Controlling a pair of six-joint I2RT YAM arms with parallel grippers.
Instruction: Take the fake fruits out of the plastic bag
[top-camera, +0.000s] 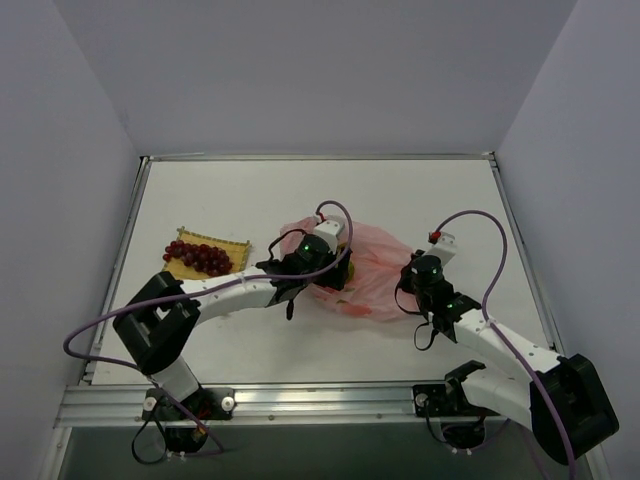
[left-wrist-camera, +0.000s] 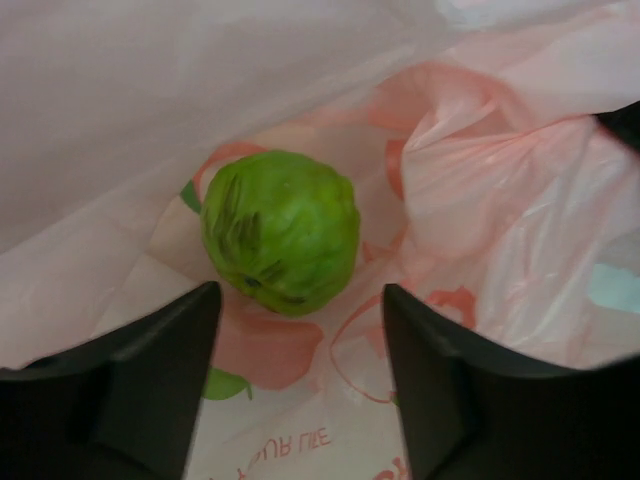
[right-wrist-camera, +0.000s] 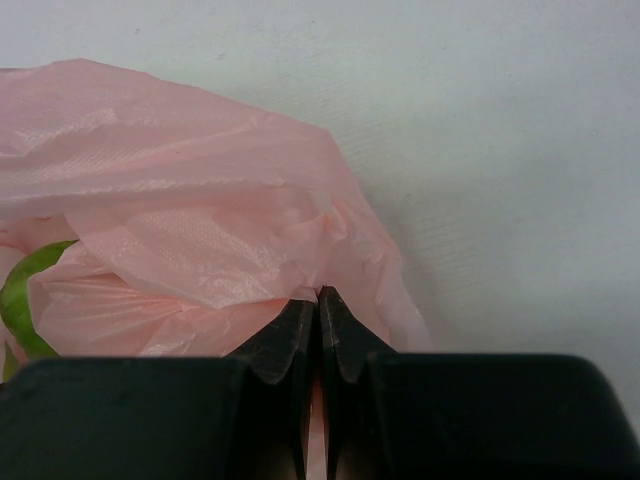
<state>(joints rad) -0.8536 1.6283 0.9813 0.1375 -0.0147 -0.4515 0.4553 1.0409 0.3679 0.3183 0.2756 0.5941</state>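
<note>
The pink plastic bag (top-camera: 370, 270) lies mid-table. My left gripper (top-camera: 335, 268) is inside its mouth, open, with a round green fruit (left-wrist-camera: 280, 230) lying on the bag's floor (left-wrist-camera: 300, 420) just ahead of the fingertips, untouched. My right gripper (top-camera: 408, 276) is shut on a fold of the bag's edge (right-wrist-camera: 200, 250) at the bag's right side. A green shape (right-wrist-camera: 20, 300) shows through the film there. A dark red grape bunch (top-camera: 200, 256) lies on the yellow mat (top-camera: 232, 246) at the left, outside the bag.
The table is walled on three sides, with a metal rail (top-camera: 300, 400) at the near edge. Purple cables (top-camera: 495, 250) loop above both arms.
</note>
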